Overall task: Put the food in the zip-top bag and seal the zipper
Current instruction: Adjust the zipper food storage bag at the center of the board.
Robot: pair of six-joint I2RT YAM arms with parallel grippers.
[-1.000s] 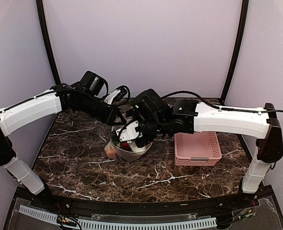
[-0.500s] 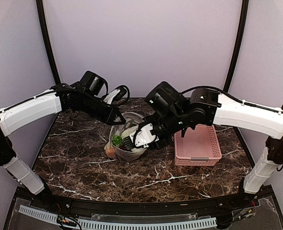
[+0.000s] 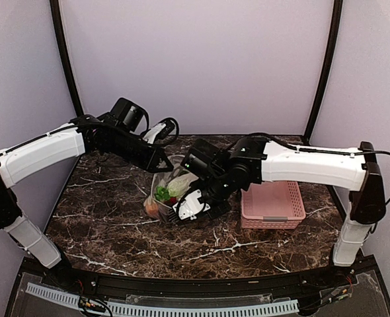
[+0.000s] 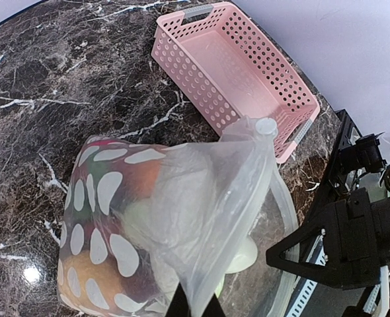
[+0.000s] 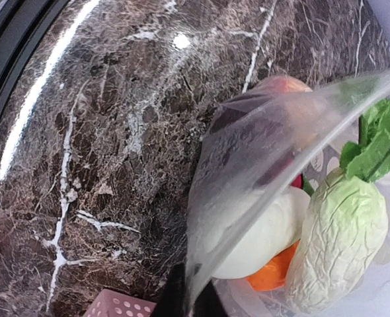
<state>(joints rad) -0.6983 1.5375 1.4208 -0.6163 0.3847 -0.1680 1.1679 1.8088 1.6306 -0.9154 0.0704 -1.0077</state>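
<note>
1. Where the near side of the zip-top bag (image 4: 109, 198) lifts off the counter (image 3: 109, 224), your right claw (image 5: 190, 298) is pinched together on a fold of its clear film. The wrist view shows the plastic running straight down between the two fingers.
2. Just to the right of that claw, the pink basket (image 3: 272, 222) sits flat on the counter, close to the bag but not touching it.
3. The bag stands near the middle of the counter, bulging at the bottom, with its dotted face turned toward the left arm.
4. You can see the food inside it. A pale green cabbage (image 5: 337, 238) lies against a white radish (image 5: 264, 238), an orange piece (image 5: 274, 276) is wedged beneath them, and something dark sits higher up behind the film.
5. The zipper (image 4: 284, 201) curves wide around the mouth, so the bag is unsealed.
6. At the far upper edge of the bag, your left claw (image 4: 195, 305) is closed tight on a peak of plastic, which it holds raised above the food.
</note>
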